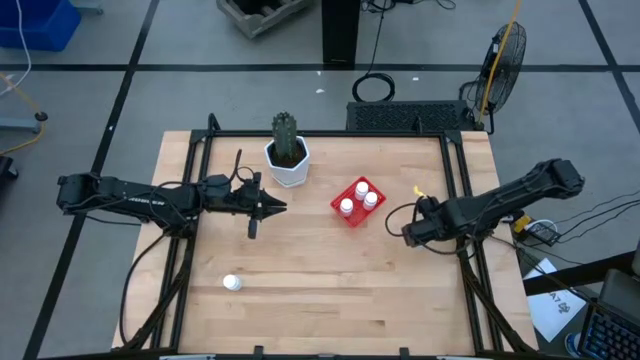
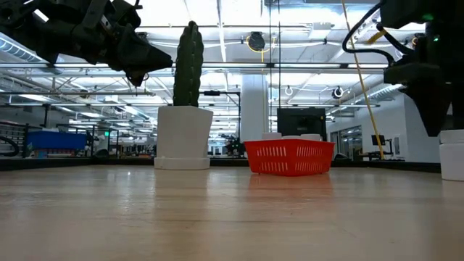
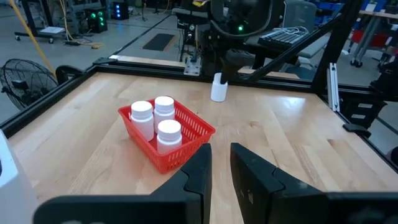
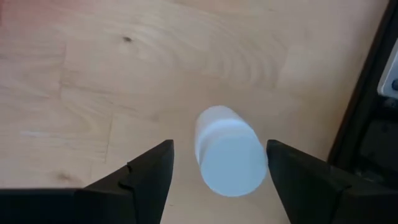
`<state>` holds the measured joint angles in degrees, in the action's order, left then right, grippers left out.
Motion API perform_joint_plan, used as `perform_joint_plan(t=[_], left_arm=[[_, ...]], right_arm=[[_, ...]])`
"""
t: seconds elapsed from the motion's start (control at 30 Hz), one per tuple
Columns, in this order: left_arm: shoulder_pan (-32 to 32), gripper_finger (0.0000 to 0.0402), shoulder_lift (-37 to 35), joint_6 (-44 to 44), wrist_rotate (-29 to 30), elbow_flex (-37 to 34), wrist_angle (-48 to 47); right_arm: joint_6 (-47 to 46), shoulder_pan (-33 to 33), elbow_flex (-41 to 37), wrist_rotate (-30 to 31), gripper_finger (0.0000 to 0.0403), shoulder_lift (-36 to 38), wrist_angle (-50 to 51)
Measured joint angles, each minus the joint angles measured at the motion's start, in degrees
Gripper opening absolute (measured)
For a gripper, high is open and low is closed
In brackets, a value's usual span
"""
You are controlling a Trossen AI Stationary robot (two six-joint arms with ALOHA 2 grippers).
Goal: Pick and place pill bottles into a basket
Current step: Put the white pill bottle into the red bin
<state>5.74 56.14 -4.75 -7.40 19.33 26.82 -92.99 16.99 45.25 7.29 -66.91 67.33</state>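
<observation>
Three pill bottles [image 1: 359,197] stood upright in the red basket [image 1: 343,214], which sat near the middle of the desk [image 1: 330,290], just beside the white pot with a cactus [image 1: 288,160]. A fourth bottle [image 1: 231,283] stood upright near the desk's front edge on the left, well apart from everything else. A fifth bottle [image 4: 229,149] stood upright on the wood at the right side of the desk, close to the frame rail. The right hand [image 4: 219,165] was over it with its fingers spread wide, one on each side of the white cap, not touching it. The left hand [image 1: 275,207] hung above the desk just in front of the cactus pot, pointing toward the basket, its fingers nearly closed on nothing.
</observation>
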Motion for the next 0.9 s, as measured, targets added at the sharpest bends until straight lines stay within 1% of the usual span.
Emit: perform_joint_plan(t=[0.13,0.3,0.43,0.63,0.9], left_arm=[[0.0,0.0062,0.0,0.0,0.0,0.0,0.01],[0.0,0.0062,-0.01,0.0,0.0,0.0,0.01],[0.0,0.0062,0.0,0.0,0.0,0.0,0.01],[0.01,0.0062,0.0,0.0,0.0,0.0,0.0],[0.01,0.0062,-0.02,0.0,0.0,0.0,0.01]], right_arm=[[-0.05,0.0,0.0,-1.47,0.0247,-0.73,0.13],[-0.05,0.0,0.0,-1.74,0.0243,-1.43,-0.2],[-0.77,0.0,0.0,-3.0,0.0232,-1.45,-0.88],[-0.84,0.02,0.0,-2.98,0.0213,-1.45,-1.18],[-0.79,0.02,-0.07,-2.98,0.0199,-1.45,-2.53]])
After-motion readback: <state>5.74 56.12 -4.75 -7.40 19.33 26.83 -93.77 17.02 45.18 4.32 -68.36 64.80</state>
